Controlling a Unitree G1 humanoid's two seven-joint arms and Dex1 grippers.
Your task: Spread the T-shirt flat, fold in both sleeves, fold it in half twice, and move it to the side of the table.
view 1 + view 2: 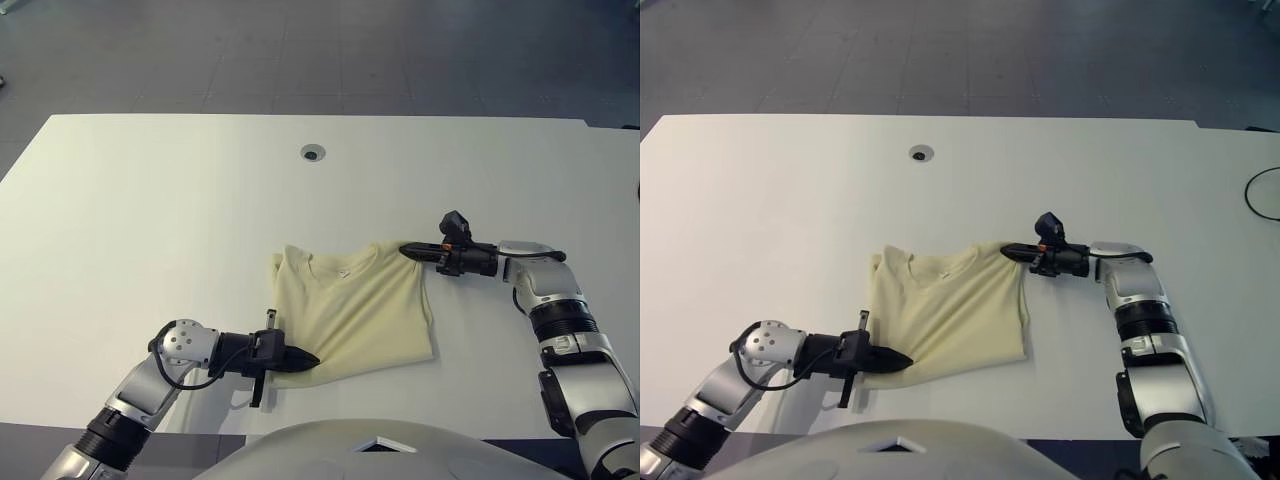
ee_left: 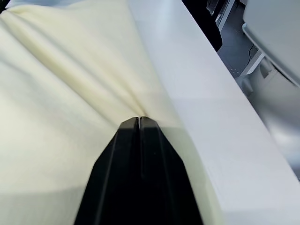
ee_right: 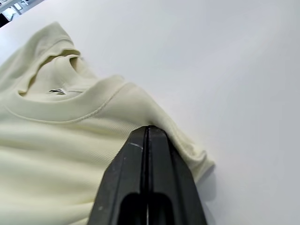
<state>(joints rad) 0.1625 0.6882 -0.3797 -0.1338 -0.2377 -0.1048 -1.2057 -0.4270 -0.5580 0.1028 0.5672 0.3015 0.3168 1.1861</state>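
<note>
T-shirt on table, left gripper near-left, right gripper far-right

The white counter bears a pale yellow T-shirt, lying between the left tool and the right tool.

Two silver-grey arms built of rounded shells stand out over the white table. The left arm carries a round joint cap dotted with small dark screw holes, a thin black cable looping beneath it and a black ribbed collar. The right arm is ringed with black ribbed bands. The left gripper and right gripper are black, tapering wedges, and the right one bears a small orange mark.
</note>
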